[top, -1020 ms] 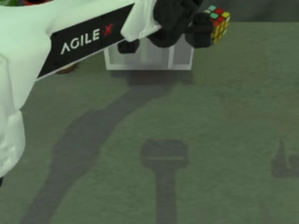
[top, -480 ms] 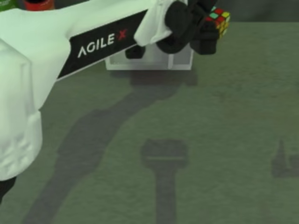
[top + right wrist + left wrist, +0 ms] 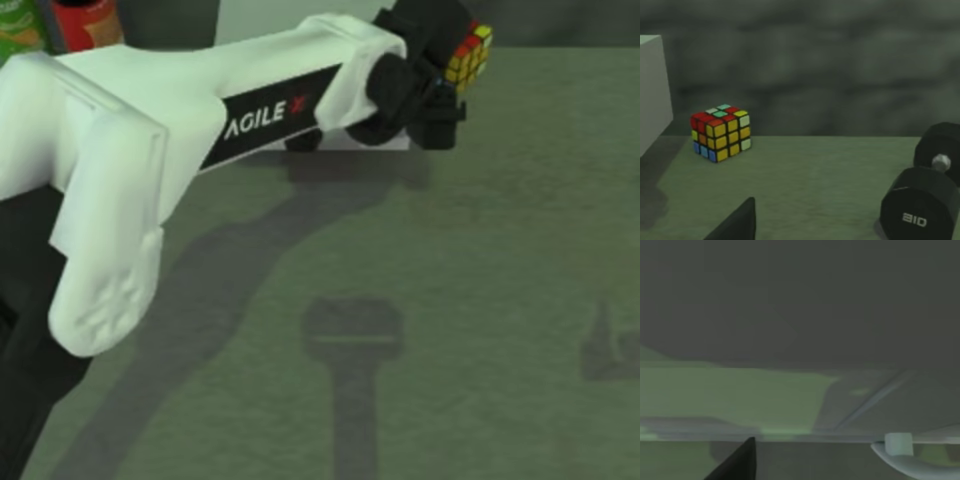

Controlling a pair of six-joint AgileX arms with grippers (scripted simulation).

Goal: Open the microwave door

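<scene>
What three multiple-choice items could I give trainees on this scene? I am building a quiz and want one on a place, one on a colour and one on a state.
1. Where is the colour cube?
A) at the far edge, right of the microwave
B) at the near edge
C) inside the microwave

2. What colour is the dumbbell?
A) red
B) white
C) black

3. How is the left arm placed?
A) folded at the near edge
B) stretched out over the microwave
C) out of view

Key:
1 A: the right wrist view shows the cube on the table just past the microwave's wall.
2 C: both heads are black.
3 B: the left gripper sits above the microwave, next to the cube. The right arm is outside the top view.
</scene>
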